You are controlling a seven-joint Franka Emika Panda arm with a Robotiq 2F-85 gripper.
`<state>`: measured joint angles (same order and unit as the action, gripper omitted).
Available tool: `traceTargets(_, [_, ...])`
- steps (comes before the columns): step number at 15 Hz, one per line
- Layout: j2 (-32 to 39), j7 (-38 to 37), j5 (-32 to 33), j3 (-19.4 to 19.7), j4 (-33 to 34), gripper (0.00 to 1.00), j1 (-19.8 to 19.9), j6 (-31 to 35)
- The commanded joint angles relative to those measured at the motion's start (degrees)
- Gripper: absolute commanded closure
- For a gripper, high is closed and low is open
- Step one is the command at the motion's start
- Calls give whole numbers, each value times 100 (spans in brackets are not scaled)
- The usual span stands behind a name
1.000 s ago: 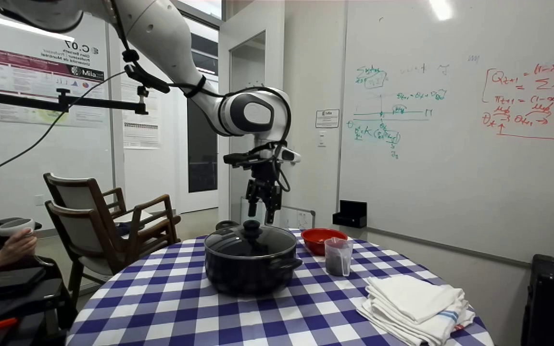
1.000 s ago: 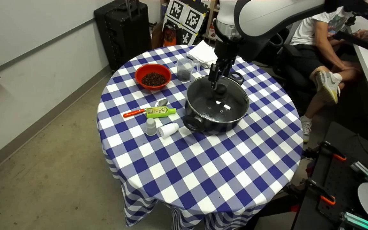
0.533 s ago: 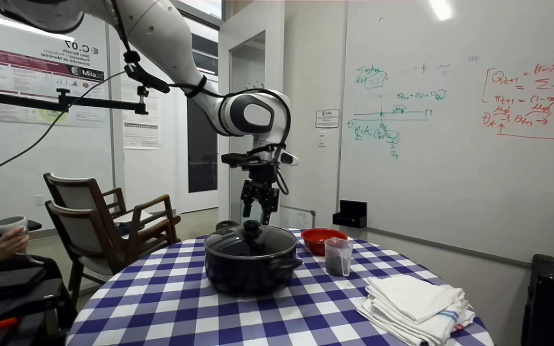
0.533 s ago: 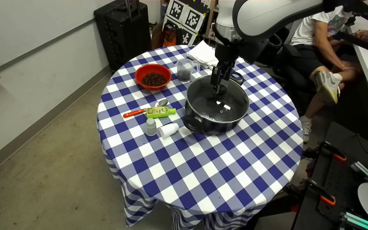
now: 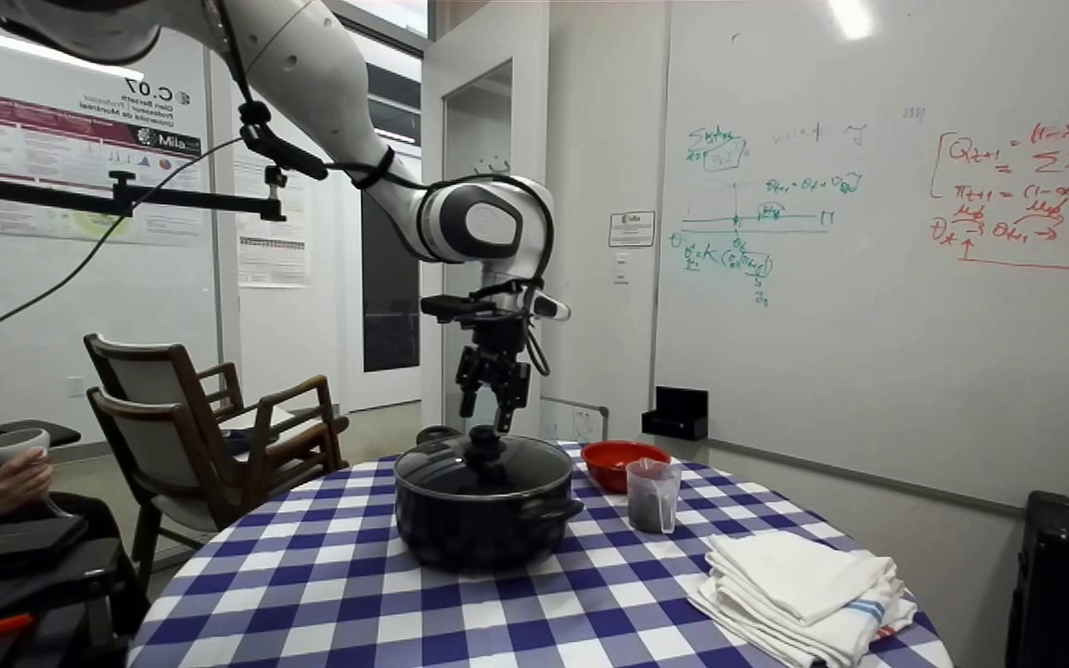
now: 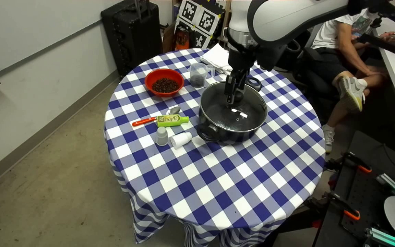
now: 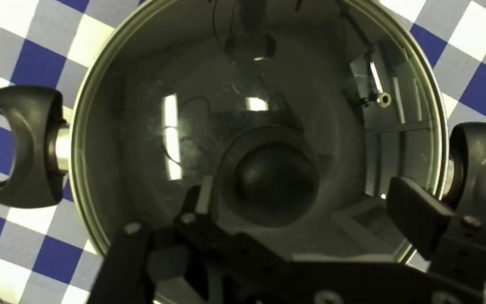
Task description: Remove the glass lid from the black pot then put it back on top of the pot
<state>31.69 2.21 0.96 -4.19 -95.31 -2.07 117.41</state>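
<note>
The black pot (image 5: pixel 483 533) stands on the checkered table and shows in both exterior views (image 6: pixel 233 136). Its side handles show in the wrist view (image 7: pixel 19 147). The dark glass lid (image 6: pixel 223 115) sits flat on the pot, and its round black knob (image 7: pixel 274 183) points up. The lid also fills much of the wrist view (image 7: pixel 310 93). My gripper (image 5: pixel 486 422) points down just above the knob. It is open and empty. In the wrist view the knob appears between the spread fingers (image 7: pixel 300 190), closer to the left one. The gripper partly covers the knob in an exterior view (image 6: pixel 234 97).
A red bowl (image 6: pixel 164 82) with dark bits, a clear measuring cup (image 6: pixel 198 74) and folded white towels (image 6: pixel 217 58) stand near the pot. A green bottle (image 6: pixel 172 120), an orange-handled utensil (image 6: pixel 144 121) and two small cups (image 6: pixel 181 140) lie or stand beside a pot handle.
My gripper has moved sideways over the lid toward the knob. The fingers stay open. The pot and lid have not moved.
</note>
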Motion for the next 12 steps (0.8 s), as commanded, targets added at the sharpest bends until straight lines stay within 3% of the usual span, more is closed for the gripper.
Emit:
traceTargets(1, [68, 146, -73, 8, 45, 0, -10, -30])
traceTargets(9, [231, 134, -47, 65, 55, 0, 26, -64])
traceTargets(10, [235, 142, -49, 66, 50, 19, 34, -61])
traceTargets(12, [223, 146, -50, 75, 40, 34, 45, -58])
